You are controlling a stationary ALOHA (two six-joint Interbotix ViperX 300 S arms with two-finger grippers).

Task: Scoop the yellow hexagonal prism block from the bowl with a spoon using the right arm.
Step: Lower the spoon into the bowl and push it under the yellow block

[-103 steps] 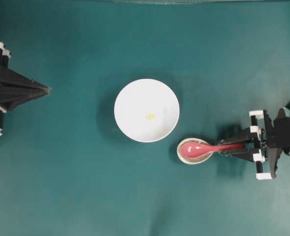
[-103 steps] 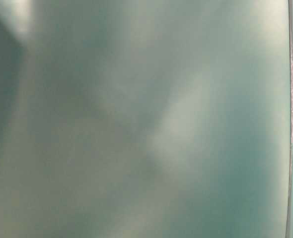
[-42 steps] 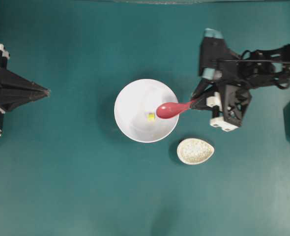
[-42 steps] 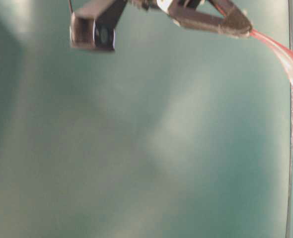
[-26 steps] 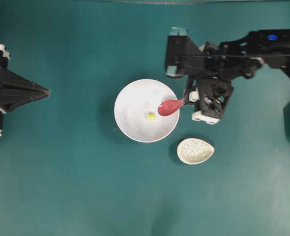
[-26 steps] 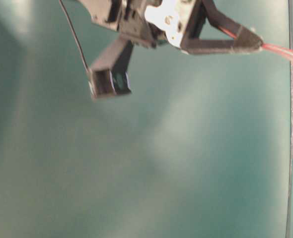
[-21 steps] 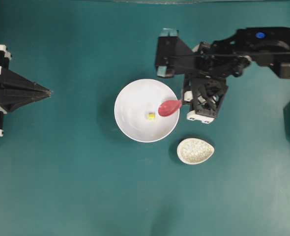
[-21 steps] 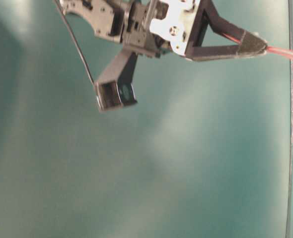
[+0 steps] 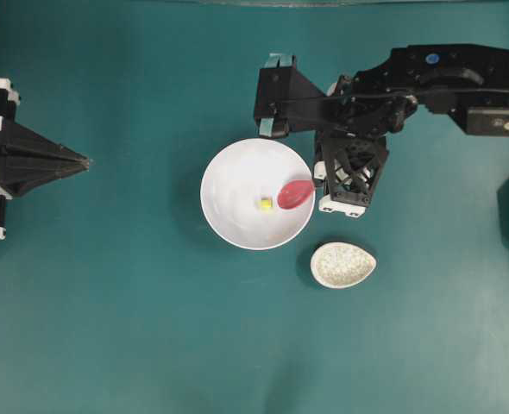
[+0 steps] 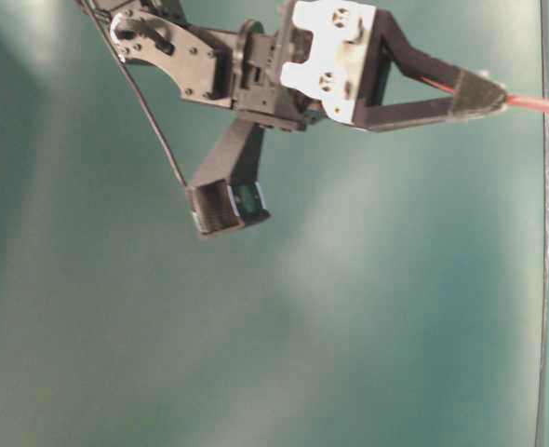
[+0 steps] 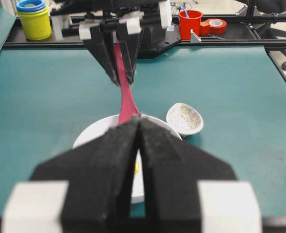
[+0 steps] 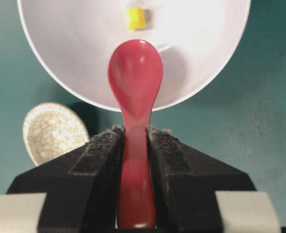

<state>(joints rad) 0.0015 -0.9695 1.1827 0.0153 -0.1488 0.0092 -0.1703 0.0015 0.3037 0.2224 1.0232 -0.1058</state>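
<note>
The white bowl [image 9: 229,168] sits mid-table with the tiny yellow hexagonal prism block [image 9: 266,203] on its floor. My right gripper [image 9: 317,182] is shut on the handle of the pink-red spoon [image 9: 296,194], whose scoop hangs inside the bowl's right side, just right of the block. In the right wrist view the pads [image 12: 109,145] clamp the spoon [image 12: 135,73], and the block [image 12: 135,18] lies a little beyond the scoop's tip, apart from it. My left gripper [image 9: 84,159] rests shut at the table's left edge, holding nothing.
A speckled egg-shaped spoon rest [image 9: 343,264] lies on the teal table just below and right of the bowl. Beyond the far table edge stand a yellow tub [image 11: 34,19], a red cup [image 11: 190,23] and a tape roll [image 11: 214,25].
My right arm lifted the spoon off the speckled rest and carried it over the bowl. In the last second it slid left and the scoop tipped closer to the block. The left arm stayed still.
</note>
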